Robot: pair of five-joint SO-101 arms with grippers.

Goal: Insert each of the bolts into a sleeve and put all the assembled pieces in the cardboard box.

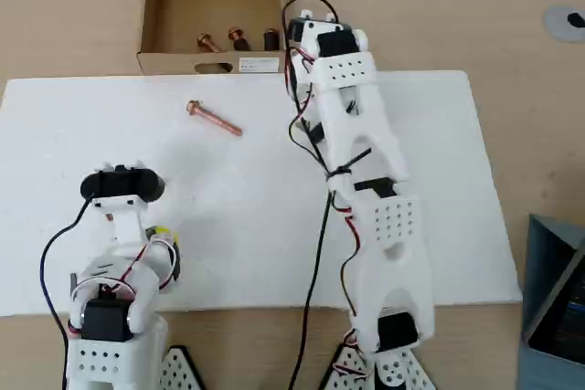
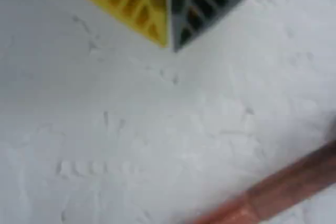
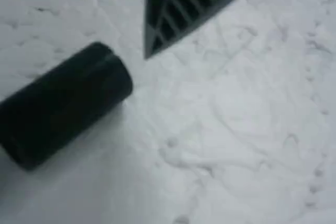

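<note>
Print on the white label [image 1: 259,65] on the cardboard box [image 1: 183,63] front wall is too small to read. The box sits at the far edge of the tabletop [image 1: 512,34], touching the white mat [image 1: 228,226]. 2 copper pieces and 1 dark piece lie inside along its near wall. 1 copper bolt [image 1: 214,119] lies on the mat, near the box.

The right arm [image 1: 366,162] stretches out to the box's right corner. The right gripper [image 3: 149,51] hangs just beside a black sleeve [image 3: 63,111] lying on the mat; wide or narrow, I cannot tell.

The left arm [image 1: 114,271] is folded back near its base. The left gripper [image 2: 169,43] is closed and empty, its yellow and dark tips pressed together, with a copper shaft [image 2: 278,192] nearby.
</note>
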